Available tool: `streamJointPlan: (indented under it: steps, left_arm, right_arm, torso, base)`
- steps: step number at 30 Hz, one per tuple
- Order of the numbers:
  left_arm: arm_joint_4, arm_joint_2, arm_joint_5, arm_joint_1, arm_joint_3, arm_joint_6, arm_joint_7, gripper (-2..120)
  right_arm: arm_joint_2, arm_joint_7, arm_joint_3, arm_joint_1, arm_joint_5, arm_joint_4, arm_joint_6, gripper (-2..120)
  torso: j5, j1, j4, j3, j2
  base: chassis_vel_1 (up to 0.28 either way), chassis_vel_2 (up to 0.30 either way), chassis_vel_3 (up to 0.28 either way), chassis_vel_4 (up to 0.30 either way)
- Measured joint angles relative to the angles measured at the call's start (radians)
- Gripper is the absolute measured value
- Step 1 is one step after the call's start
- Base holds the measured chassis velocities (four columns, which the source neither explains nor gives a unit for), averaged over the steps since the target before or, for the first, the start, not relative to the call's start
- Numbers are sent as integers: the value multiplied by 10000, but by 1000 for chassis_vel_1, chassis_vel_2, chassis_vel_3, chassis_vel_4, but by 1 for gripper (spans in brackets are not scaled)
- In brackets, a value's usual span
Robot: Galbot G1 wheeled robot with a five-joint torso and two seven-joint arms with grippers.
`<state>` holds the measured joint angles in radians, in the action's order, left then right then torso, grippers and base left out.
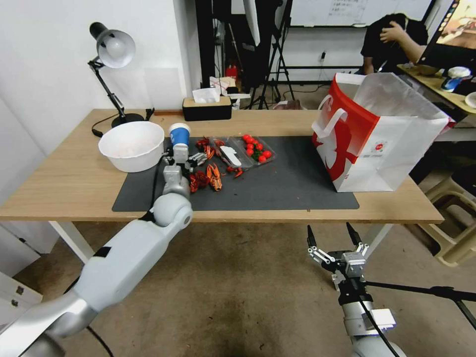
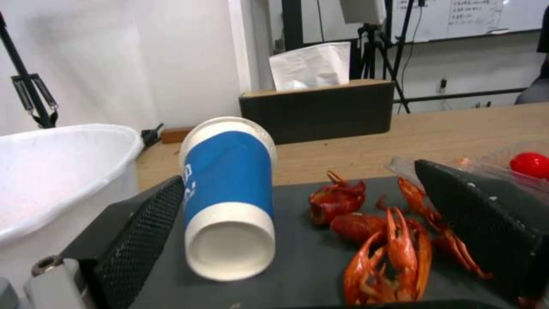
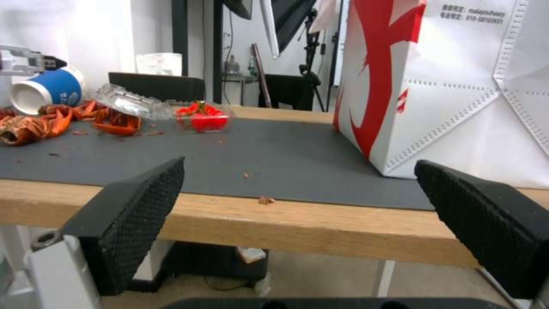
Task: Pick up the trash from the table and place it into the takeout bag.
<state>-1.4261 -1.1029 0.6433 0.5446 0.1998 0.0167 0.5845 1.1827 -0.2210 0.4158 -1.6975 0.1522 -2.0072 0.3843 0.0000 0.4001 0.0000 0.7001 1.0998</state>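
Right tool (image 1: 332, 233) parked low in front of the desk (image 1: 74, 183), slightly above its top, fingers wide apart, holding nothing. Left tool (image 1: 184, 159) out over the dark mat (image 1: 297, 183), fingers apart and straddling the blue-and-white paper cup (image 2: 229, 197). Cup lies tipped, base toward the wrist camera, one pad (image 2: 143, 231) touching or almost touching its side, the other well off to the far side. No grip yet, by my read.

Crayfish shells (image 2: 389, 244) sit between the cup and the far pad. White bowl (image 1: 132, 145) just beside the cup. Clear tray of red fruit (image 1: 255, 148) further along. Takeout bag (image 1: 377, 134) upright at the far right end, mouth open.

Risks: round cup rolls away as the fingers close; far pad sweeps shells into the pinch; thin paper wall crushes if squeezed hard.
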Motion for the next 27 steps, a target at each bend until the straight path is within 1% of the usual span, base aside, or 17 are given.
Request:
streamJointPlan:
  steps: [2, 3, 6, 10, 11, 13, 19, 22, 23, 25, 27]
  left_arm:
    - [371, -151, 12, -237, 103, 64, 64, 100]
    - [371, -151, 12, -237, 103, 64, 64, 100]
    - [731, -266, 83, -520, 227, 370, 243, 100]
    - [827, -314, 180, -641, 279, 588, 367, 100]
    - [968, -378, 265, -807, 360, 840, 520, 100]
    - [1169, -436, 361, -1044, 492, 1084, 658, 100]
    - [1426, -526, 655, -1417, 696, 1432, 852, 100]
    - [1564, -593, 903, -1584, 779, 1826, 1106, 100]
    - [1564, -593, 903, -1584, 779, 1826, 1106, 100]
    - [1729, -704, 1135, -1698, 783, 2132, 1411, 100]
    - [1920, -784, 1181, -1760, 778, 2188, 1465, 100]
  right_arm:
    - [-17, -1, 21, -22, 22, 0, 18, 100]
    - [-17, -1, 21, -22, 22, 0, 18, 100]
    - [-25, -1, 44, -47, 50, 0, 44, 100]
    - [-34, -1, 49, -50, 62, 0, 52, 100]
    - [-48, -1, 53, -49, 73, 0, 54, 100]
    - [-55, 0, 59, -45, 89, 0, 56, 100]
    - [-56, -2, 128, -94, 143, 6, 112, 100]
    - [-70, -4, 140, -161, 148, 33, 165, 100]
    - [-70, -4, 140, -161, 148, 33, 165, 100]
    - [-136, -5, 115, -222, 135, 35, 195, 100]
    - [-152, -8, 114, -227, 135, 34, 197, 100]
  torso:
    - [1, 0, 0, 0, 0]
    - [1, 0, 0, 0, 0]
    - [1, 0, 1, 0, 1]
    - [0, 0, 2, -1, 1]
    - [0, 0, 1, -1, 1]
    - [0, 0, 0, 0, 2]
    - [0, 0, 1, -1, 2]
    - [1, -1, -2, 0, 2]
    - [1, -1, -2, 0, 2]
    - [1, -1, 1, -1, 2]
    - [-2, -1, 0, 0, 1]
  base:
    - [0, 0, 0, 0]
    - [0, 0, 0, 0]
    - [0, 0, 0, 0]
    - [0, 0, 0, 0]
    - [0, 0, 0, 0]
    - [0, 0, 0, 0]
    - [0, 0, 0, 0]
    - [0, 0, 0, 0]
    - [0, 0, 0, 0]
    - [0, 0, 0, 0]
    - [0, 0, 0, 0]
